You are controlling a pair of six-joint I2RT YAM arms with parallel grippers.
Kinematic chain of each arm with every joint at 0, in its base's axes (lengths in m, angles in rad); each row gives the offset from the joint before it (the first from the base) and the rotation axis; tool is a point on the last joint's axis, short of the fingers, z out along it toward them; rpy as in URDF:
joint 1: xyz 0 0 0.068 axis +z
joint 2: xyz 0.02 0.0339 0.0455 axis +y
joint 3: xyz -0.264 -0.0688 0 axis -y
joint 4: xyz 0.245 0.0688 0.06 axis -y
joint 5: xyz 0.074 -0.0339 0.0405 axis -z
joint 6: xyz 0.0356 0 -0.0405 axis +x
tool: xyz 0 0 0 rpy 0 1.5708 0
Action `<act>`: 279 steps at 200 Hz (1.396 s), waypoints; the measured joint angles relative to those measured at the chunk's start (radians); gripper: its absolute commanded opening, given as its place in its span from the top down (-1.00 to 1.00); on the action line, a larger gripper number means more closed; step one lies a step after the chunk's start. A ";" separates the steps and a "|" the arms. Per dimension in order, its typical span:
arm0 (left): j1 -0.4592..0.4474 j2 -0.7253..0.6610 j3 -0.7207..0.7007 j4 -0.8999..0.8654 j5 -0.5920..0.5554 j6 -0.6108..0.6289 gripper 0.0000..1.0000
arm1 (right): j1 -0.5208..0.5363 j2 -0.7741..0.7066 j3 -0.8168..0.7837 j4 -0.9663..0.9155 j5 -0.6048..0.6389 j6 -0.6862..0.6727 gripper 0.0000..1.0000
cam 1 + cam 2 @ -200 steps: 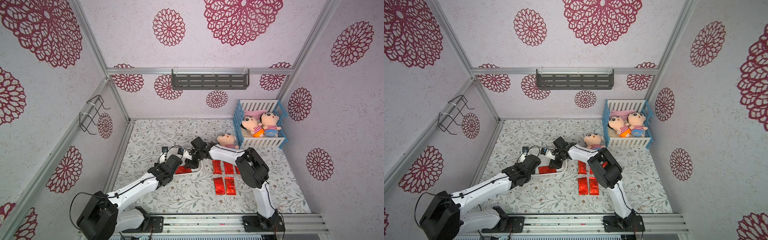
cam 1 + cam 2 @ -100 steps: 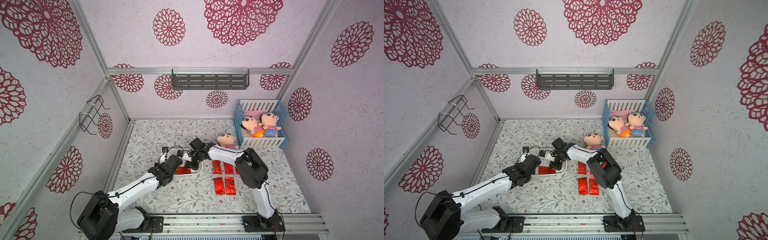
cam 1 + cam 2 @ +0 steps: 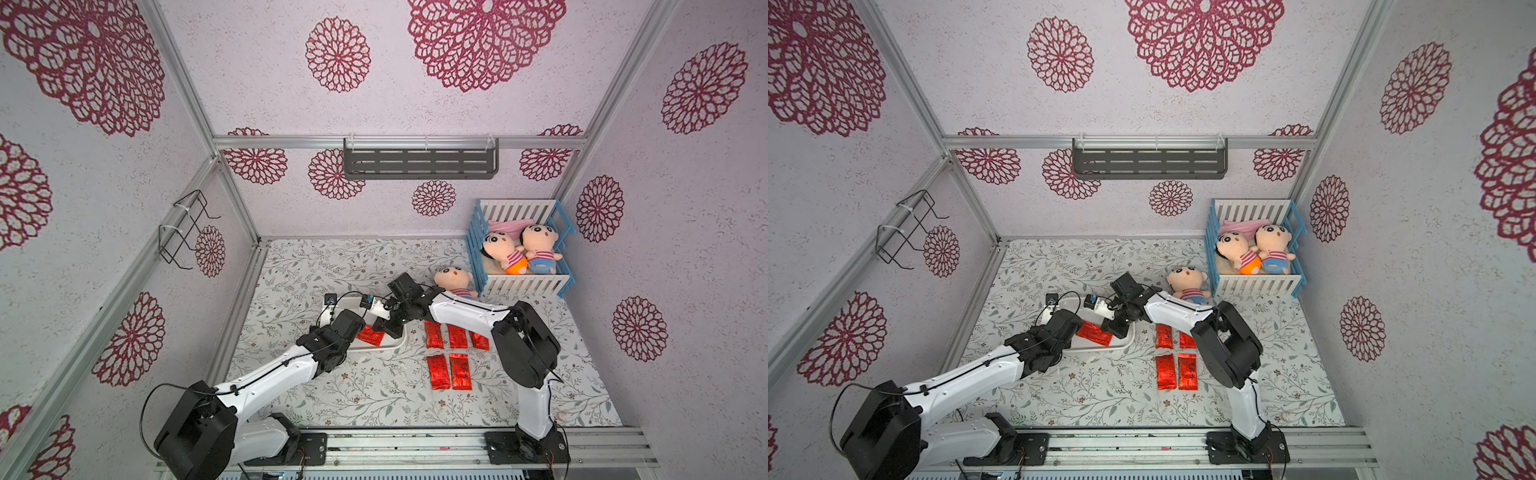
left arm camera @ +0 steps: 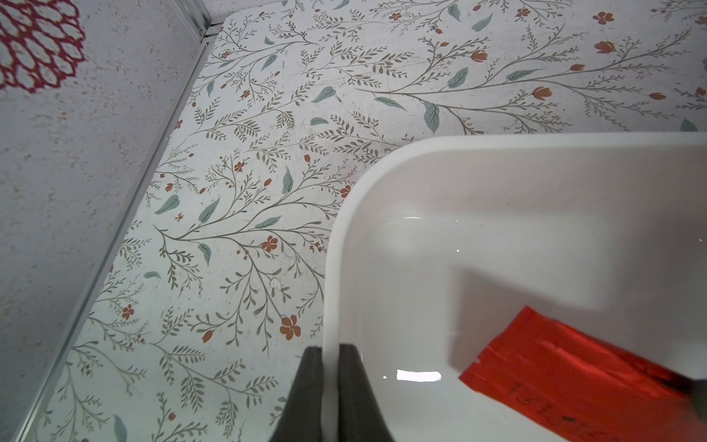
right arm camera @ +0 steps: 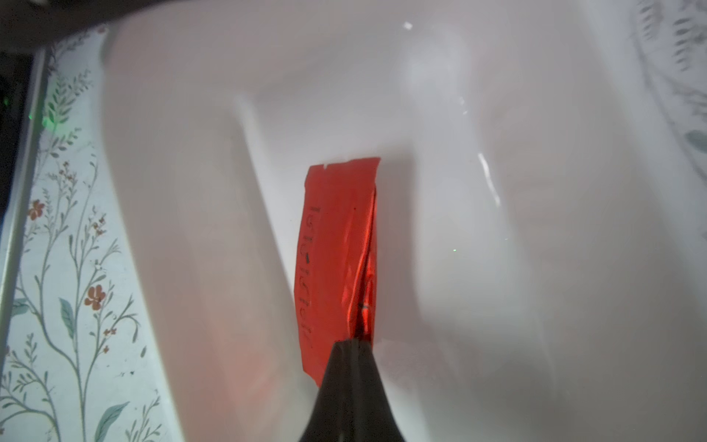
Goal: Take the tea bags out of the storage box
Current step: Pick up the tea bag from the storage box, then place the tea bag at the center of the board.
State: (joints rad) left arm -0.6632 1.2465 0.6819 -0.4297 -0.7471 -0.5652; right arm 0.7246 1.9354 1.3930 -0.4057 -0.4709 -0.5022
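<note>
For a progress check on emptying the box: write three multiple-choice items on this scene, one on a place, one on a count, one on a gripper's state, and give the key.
1. Where is the one shiny red foil tea bag not yet laid out?
A) in the shallow white plastic storage box
B) in the blue-and-white crib
C) on the grey wall shelf

2. How many red foil tea bags lie on the floral-printed table outside the box?
A) three
B) five
C) six

3. What state is the right gripper in?
A) open above the table
B) shut on the tea bag in the box
C) shut on a plush doll

Key:
1 A: both wrist views show it within the box's white walls.
2 B: a top view shows a row of three and a row of two.
3 B: the right wrist view shows its black tips pinching the foil's end.
</note>
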 measured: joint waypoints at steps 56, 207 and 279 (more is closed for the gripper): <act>0.000 0.000 0.000 0.000 0.000 0.000 1.00 | -0.045 -0.109 -0.094 0.149 0.023 0.119 1.00; -0.002 0.024 0.013 -0.001 0.000 -0.004 1.00 | -0.256 -0.902 -0.554 -0.127 0.315 0.859 1.00; -0.002 0.014 0.013 0.000 0.008 -0.003 1.00 | -0.257 -0.980 -0.653 -0.461 0.490 1.073 1.00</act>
State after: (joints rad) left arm -0.6655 1.2606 0.6949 -0.4297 -0.7391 -0.5686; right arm 0.4671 0.9550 0.7395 -0.8665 0.0189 0.5713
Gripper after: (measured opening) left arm 0.093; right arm 0.046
